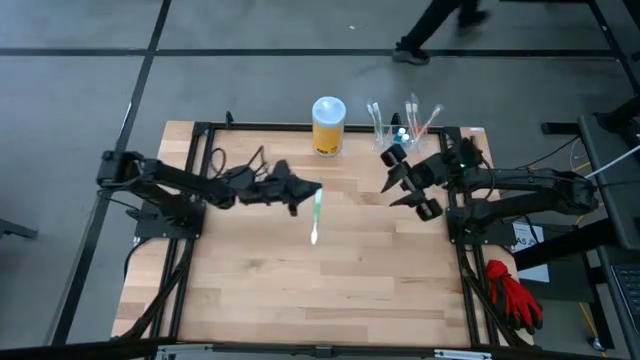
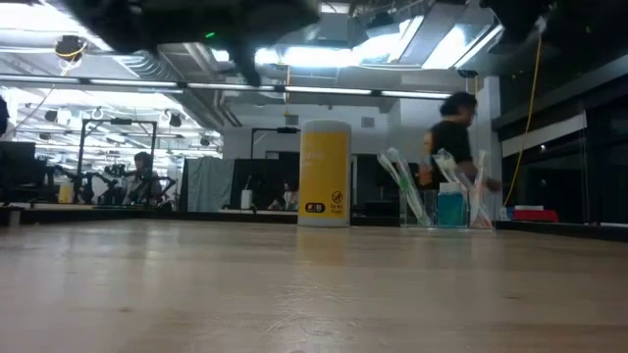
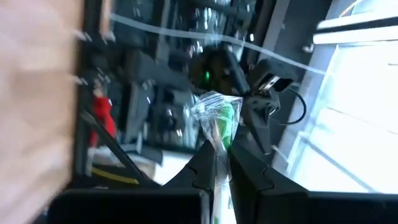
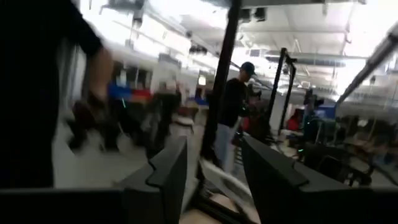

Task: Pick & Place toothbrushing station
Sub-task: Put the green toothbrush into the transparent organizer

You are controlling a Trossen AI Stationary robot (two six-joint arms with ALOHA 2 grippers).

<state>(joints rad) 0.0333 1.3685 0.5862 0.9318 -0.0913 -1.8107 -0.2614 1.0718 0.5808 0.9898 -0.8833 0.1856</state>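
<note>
One light wooden bench (image 1: 320, 290) with a black metal frame carries everything, and two dark arms reach in over it from either side. The left arm's tool (image 1: 308, 192) sits over the middle of the bench, its two fingers clamped on one green-and-white wrapped toothbrush (image 1: 316, 215); the left wrist view shows the crinkled clear wrap of that brush (image 3: 217, 121) pinched between the dark fingers (image 3: 202, 168). The right arm's tool (image 1: 410, 185) hangs near the bench's far right corner with its two fingers standing apart and nothing between them; the right wrist view shows that gap (image 4: 214, 180).

One yellow cylindrical canister with a white lid (image 1: 328, 127) stands upright at the far edge. Well to its right, in the far right corner, stands one small see-through plastic toothbrushing station (image 1: 405, 135), with several wrapped toothbrushes leaning out of it; their exact number cannot be told. In the low view the station (image 2: 446, 206) stands right of the canister (image 2: 324, 174).

One red glove (image 1: 515, 295) lies off the bench's right side.
</note>
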